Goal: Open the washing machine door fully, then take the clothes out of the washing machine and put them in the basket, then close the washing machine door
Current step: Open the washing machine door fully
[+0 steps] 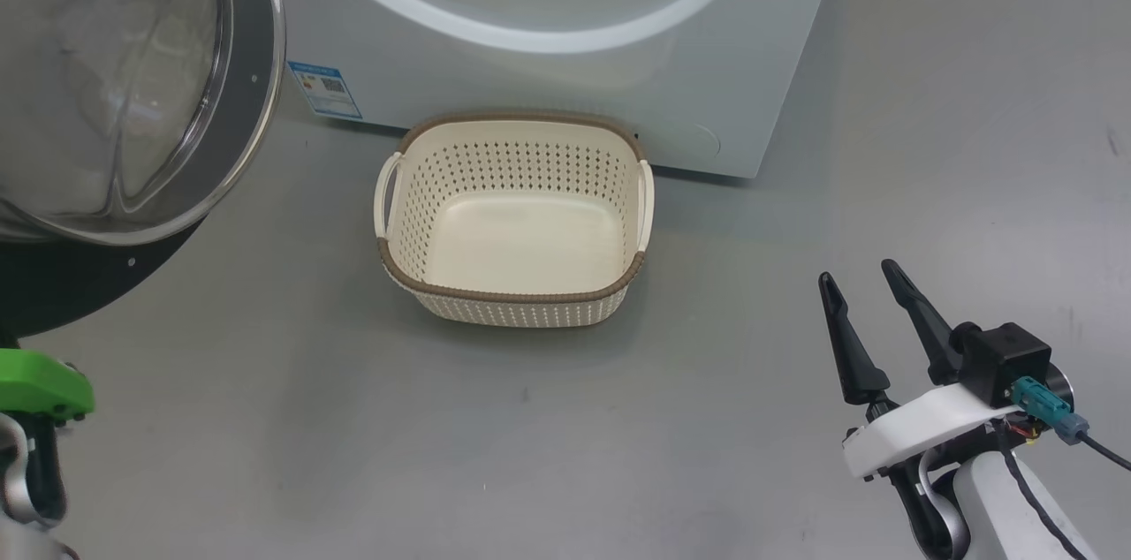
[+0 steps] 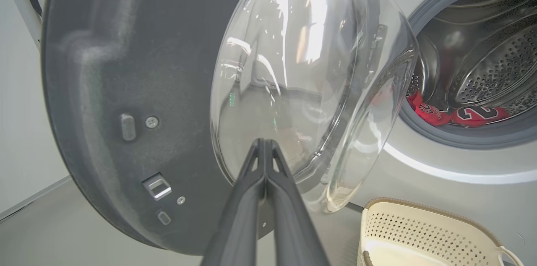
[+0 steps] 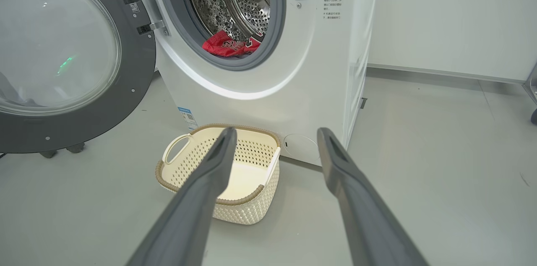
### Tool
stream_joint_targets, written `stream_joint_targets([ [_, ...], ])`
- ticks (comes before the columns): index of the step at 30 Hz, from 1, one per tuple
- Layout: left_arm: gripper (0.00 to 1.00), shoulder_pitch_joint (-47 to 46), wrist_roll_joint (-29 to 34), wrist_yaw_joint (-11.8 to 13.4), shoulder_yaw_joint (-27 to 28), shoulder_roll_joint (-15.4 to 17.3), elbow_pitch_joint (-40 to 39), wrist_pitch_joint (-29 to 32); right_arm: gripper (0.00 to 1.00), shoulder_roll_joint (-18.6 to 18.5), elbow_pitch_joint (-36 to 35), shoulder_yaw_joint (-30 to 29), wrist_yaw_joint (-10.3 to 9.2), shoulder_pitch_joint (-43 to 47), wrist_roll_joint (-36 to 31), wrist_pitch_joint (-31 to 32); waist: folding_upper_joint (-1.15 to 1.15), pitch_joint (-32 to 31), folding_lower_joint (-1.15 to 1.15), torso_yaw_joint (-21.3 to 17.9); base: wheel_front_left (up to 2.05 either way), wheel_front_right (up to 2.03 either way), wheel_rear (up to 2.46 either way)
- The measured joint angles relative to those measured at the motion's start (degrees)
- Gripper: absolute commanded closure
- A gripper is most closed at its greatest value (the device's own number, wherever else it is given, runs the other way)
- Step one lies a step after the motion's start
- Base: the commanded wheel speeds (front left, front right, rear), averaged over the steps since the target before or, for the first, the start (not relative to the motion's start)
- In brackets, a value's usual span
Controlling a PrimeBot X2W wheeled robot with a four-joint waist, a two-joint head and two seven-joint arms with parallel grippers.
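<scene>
Well out from washing machine (image 1: 707, 56) front, off its right corner: right gripper (image 1: 857, 271), low over floor (image 1: 265, 410), pale forearm (image 1: 998, 498) behind, fingers spread wide, pointing toward machine, grasping nothing
Out from machine's left side: left gripper (image 2: 264, 142), fingers clenched tip to tip on nothing, aimed at glass bowl (image 2: 302, 69) of washing machine door (image 2: 105, 89); touching glass or not, cannot tell
Just before machine's base, on floor: basket (image 1: 517, 288), upright
Hinged at machine's left: door, standing wide open
Inside machine's drum (image 3: 247, 1), bottom front: clothes (image 3: 226, 45), red heap
</scene>
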Motion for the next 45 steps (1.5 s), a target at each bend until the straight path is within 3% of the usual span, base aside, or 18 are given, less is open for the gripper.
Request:
stream_joint_targets([
  [14,1.00,6.86,0.49,-2.90,-4.93,-4.95,-6.67,-0.19,0.00,1.11,0.27,-0.18,0.04,1.16,0.21,-0.07,0.00,-6.85,0.00,-5.81,0.00,0.00,0.00],
  [24,1.00,10.21,0.85,-3.01,-7.47,-8.27,-11.12,-0.26,0.00,1.05,-0.97,-1.26,0.01,1.52,0.20,-0.13,0.00,-8.34,0.00,-9.21,0.00,0.00,0.00],
  [34,1.00,12.94,2.85,-3.16,-9.64,-10.42,-13.38,-0.69,0.00,1.03,-1.69,-1.87,-0.04,2.40,0.19,-0.14,0.00,-8.18,0.00,-10.03,0.00,0.00,0.00],
  [35,0.93,13.29,3.00,-3.16,-9.87,-10.58,-13.51,-0.69,0.00,1.03,-1.75,-1.88,-0.04,2.41,0.19,-0.14,0.00,-8.15,0.00,-10.09,0.00,0.00,0.00],
  [36,0.65,13.63,3.20,-3.16,-10.06,-10.76,-13.62,-0.69,0.00,1.04,-1.85,-1.90,-0.04,2.41,0.19,-0.14,0.00,-8.10,0.00,-10.15,0.00,0.00,0.00],
  [37,0.65,13.92,3.37,-3.15,-10.24,-10.94,-13.74,-0.69,0.00,1.05,-1.99,-1.93,-0.04,2.41,0.18,-0.14,0.00,-8.06,0.00,-10.20,0.00,0.00,0.00],
  [38,0.38,14.20,3.42,-3.15,-10.44,-11.06,-13.90,-0.69,0.00,1.05,-2.14,-1.99,-0.04,2.42,0.18,-0.14,0.00,-8.02,0.00,-10.25,0.00,0.00,0.00],
  [39,0.00,14.43,3.42,-3.14,-10.51,-11.16,-14.05,-0.69,0.00,1.07,-2.29,-2.04,-0.04,2.42,0.18,-0.14,0.00,-7.97,0.00,-10.29,0.00,0.00,0.00],
  [45,0.00,15.07,3.39,-2.53,-10.46,-11.60,-14.77,-0.71,0.00,1.14,-2.64,-2.27,-0.04,2.44,0.08,-0.15,0.00,-7.68,0.00,-10.49,0.00,0.00,0.00],
])
